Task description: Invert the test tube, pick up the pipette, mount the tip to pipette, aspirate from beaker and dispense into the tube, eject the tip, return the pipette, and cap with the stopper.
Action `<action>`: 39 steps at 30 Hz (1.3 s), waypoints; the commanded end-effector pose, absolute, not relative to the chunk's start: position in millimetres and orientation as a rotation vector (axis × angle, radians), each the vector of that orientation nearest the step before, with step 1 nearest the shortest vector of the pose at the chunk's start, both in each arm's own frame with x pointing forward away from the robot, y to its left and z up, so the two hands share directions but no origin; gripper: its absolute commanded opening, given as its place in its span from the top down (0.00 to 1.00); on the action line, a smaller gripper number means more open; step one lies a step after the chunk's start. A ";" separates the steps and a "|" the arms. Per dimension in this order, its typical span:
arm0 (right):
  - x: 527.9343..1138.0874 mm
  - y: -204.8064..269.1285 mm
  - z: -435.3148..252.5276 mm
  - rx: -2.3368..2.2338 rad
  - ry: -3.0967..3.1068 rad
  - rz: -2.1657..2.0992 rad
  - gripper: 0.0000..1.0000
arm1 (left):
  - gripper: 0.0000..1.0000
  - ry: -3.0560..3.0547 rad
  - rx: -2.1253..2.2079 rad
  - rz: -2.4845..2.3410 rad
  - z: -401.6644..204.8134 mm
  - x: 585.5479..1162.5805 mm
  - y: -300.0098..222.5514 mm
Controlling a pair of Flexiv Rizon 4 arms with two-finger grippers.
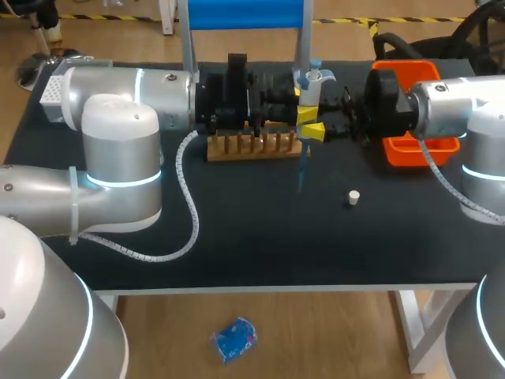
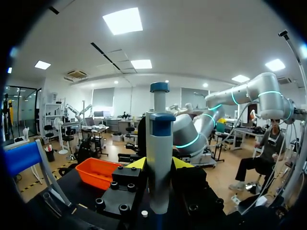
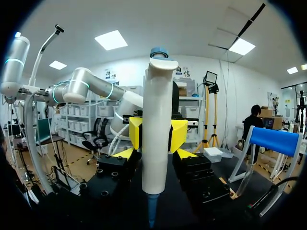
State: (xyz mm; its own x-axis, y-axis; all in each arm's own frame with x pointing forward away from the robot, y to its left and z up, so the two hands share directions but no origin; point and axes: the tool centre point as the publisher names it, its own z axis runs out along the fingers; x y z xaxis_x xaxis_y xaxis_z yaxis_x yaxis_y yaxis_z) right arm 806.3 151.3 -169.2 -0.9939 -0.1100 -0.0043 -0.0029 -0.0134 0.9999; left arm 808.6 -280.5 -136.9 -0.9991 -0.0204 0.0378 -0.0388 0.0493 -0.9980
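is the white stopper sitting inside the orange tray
No, the white stopper lies on the bare black table, apart from the orange tray.

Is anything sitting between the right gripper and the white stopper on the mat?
Nothing visible lies on the mat between them; the stopper sits alone, nearer the front edge than the right gripper. But that gripper is closing on the pipette, whose blue tip hangs down close to that path.

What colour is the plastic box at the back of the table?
Orange. The open plastic box shows best in the left wrist view.
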 end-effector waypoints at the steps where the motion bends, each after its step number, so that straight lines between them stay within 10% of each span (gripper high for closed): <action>1: 807.6 154.0 -169.6 0.123 -2.152 -2.174 0.56 | 1.00 -2.266 0.067 2.164 -137.2 807.9 -280.6; 14: 806.1 154.2 -172.7 0.100 -2.154 -2.153 0.60 | 1.00 -2.267 0.070 2.164 -137.2 808.7 -279.8; 18: 806.2 154.2 -172.5 0.101 -2.153 -2.159 1.00 | 1.00 -2.267 0.070 2.165 -137.3 809.1 -279.7; 26: 806.9 154.9 -173.4 0.097 -2.149 -2.159 1.00 | 1.00 -2.282 0.081 2.197 -138.2 808.6 -279.8; 27: 806.9 155.0 -173.5 0.097 -2.148 -2.159 1.00 | 0.00 -2.252 0.074 2.203 -136.9 809.1 -279.1; 39: 809.2 144.3 -175.0 0.106 -2.151 -2.172 1.00 | 0.00 -2.393 0.196 2.310 -116.9 809.7 -245.3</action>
